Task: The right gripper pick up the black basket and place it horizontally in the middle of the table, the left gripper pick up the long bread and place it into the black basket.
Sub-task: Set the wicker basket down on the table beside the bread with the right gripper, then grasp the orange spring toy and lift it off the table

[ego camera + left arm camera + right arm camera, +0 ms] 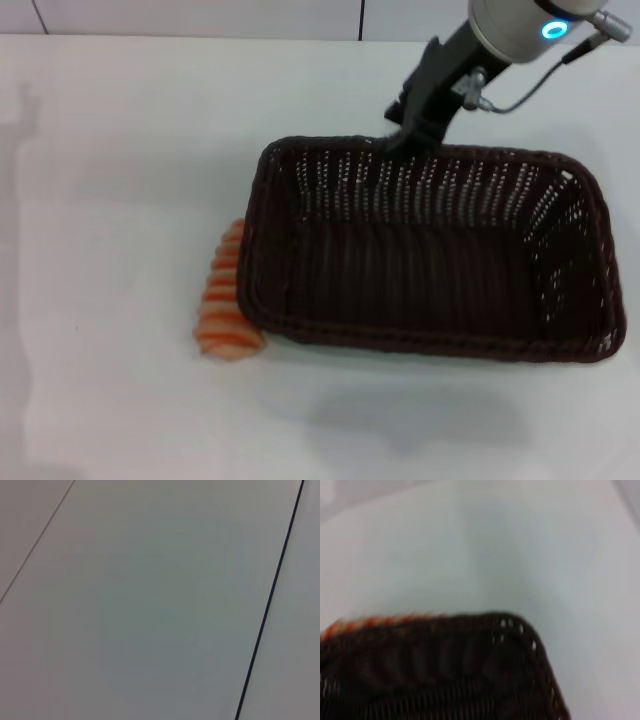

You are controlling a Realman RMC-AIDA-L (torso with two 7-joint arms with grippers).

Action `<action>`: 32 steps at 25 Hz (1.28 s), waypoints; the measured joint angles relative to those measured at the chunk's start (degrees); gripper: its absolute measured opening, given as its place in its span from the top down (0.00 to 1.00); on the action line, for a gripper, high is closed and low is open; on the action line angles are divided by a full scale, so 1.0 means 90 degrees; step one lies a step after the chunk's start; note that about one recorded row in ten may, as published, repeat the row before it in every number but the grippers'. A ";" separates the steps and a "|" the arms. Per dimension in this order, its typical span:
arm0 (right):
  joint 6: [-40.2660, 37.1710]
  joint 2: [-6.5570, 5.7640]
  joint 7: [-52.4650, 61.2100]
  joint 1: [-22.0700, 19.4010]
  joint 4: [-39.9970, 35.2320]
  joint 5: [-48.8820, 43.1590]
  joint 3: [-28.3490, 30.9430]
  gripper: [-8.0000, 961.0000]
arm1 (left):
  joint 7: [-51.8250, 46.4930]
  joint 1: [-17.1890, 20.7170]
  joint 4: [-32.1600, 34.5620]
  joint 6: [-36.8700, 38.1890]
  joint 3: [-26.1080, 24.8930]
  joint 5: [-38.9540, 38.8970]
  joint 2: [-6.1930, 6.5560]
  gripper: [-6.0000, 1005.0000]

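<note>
The right gripper (405, 138) is seen letting go of the black basket's (430, 330) far rim; below-left the long bread (225, 300) touches it

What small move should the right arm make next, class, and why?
Probably move away from the black basket, which already stands on the table: the right end effector is at its far rim, and its left end partly covers the long bread.
</note>
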 joint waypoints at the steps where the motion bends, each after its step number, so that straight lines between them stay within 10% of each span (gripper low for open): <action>1: -0.0223 0.0000 0.0063 -0.0018 -0.0027 0.0019 0.0012 0.61 | -0.0002 0.0000 0.0000 0.0000 0.0000 0.0000 0.0000 0.19; 7: -0.1080 0.0001 0.0385 -0.0220 -0.0194 -0.0053 0.0031 0.59 | -0.0051 0.0019 0.0000 0.0015 0.0000 0.0002 0.0000 0.19; 17: -0.3665 0.0231 -0.0124 -0.1881 -0.1604 0.0276 0.0396 0.59 | -0.0229 0.0077 0.0000 0.0033 0.0154 0.0042 0.0001 0.19; 32: -1.0539 0.0257 -0.0099 -0.3739 -0.0747 0.1010 -0.1975 0.59 | -0.0537 0.0091 -0.0015 0.0033 0.1968 0.0054 0.0011 0.19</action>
